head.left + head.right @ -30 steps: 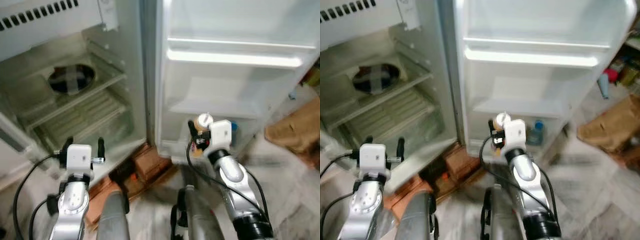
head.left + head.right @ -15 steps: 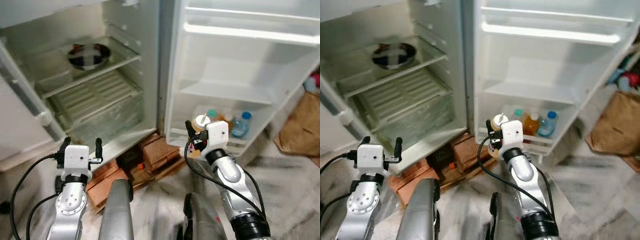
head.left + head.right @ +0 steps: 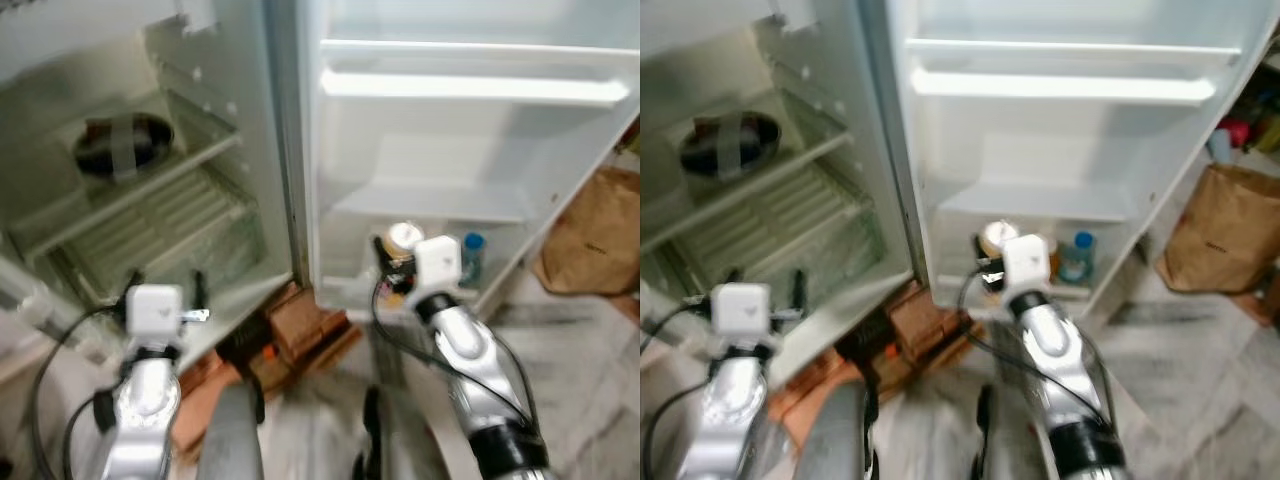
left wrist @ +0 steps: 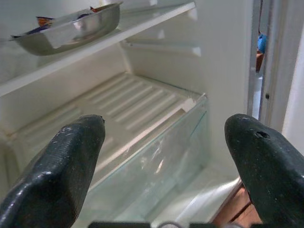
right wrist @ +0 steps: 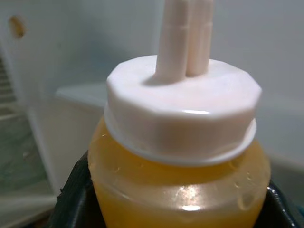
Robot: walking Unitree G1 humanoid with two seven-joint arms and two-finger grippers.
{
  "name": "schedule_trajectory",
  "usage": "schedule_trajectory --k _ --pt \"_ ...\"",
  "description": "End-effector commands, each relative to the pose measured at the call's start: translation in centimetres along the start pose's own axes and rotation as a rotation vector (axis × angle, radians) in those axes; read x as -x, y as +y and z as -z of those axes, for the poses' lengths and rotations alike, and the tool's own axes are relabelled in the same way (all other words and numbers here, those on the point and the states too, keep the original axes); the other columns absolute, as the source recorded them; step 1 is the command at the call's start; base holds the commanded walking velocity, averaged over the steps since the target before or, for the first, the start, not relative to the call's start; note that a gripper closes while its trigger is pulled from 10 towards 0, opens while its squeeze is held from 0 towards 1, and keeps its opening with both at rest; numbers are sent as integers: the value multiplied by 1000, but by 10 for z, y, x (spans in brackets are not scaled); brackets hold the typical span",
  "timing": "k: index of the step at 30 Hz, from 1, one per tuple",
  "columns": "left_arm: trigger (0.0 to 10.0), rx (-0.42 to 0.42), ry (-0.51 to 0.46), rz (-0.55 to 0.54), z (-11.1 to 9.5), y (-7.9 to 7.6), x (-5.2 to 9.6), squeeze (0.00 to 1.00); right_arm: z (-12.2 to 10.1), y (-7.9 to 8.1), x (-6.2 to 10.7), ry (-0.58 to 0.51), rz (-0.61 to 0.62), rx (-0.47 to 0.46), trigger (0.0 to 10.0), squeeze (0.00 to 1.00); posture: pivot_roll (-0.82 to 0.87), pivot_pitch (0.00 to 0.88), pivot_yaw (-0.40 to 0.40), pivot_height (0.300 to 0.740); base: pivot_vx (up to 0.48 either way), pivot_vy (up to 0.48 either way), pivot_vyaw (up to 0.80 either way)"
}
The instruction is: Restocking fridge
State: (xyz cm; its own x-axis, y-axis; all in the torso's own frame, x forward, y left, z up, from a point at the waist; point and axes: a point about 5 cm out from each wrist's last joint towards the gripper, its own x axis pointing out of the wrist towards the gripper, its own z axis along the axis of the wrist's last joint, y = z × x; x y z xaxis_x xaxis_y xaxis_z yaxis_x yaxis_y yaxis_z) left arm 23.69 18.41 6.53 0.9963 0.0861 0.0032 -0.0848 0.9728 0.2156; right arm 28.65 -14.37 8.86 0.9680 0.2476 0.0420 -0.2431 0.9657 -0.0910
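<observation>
My right gripper (image 3: 398,262) is shut on a bottle of orange juice (image 5: 176,156) with a white cap (image 3: 404,237), held upright just in front of the lowest shelf of the open fridge door (image 3: 470,140). A blue-capped bottle (image 3: 472,256) stands in that door shelf. My left gripper (image 3: 166,285) is open with nothing between its fingers (image 4: 66,161), low in front of the fridge's main compartment, facing the clear crisper drawer (image 4: 156,156).
A steel bowl (image 3: 122,146) sits on a glass shelf inside the fridge. Red bricks (image 3: 300,325) lie under the fridge's front edge. A brown paper bag (image 3: 590,230) stands on the marble floor at the right.
The camera view has shifted up and is blurred. My right gripper with the juice bottle has come closer to the lower door shelf. My left gripper stays open.
</observation>
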Motion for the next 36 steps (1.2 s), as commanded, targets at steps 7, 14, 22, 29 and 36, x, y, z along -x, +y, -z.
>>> schedule_trajectory --k 7,14,22,29,36 --pt "10000 -13 11 -27 2 11 0 0 -5 11 -6 -27 -25 -7 10000 0 88 100 -1 614 278 134 0" --pt "10000 -8 19 -32 3 12 0 0 -4 11 -6 -22 -22 -6 10000 0 91 100 1 614 0 126 0" --pt "10000 2 42 -54 5 16 2 0 -1 16 -7 -9 -32 -37 10000 0 107 104 4 614 0 0 0" --pt "10000 -25 44 -44 3 24 8 0 1 24 -11 1 -35 -56 10000 0 136 138 24 614 0 153 0" --pt "10000 -37 52 -15 2 25 12 0 2 21 -16 6 -29 -65 10000 0 148 187 53 614 0 75 0"
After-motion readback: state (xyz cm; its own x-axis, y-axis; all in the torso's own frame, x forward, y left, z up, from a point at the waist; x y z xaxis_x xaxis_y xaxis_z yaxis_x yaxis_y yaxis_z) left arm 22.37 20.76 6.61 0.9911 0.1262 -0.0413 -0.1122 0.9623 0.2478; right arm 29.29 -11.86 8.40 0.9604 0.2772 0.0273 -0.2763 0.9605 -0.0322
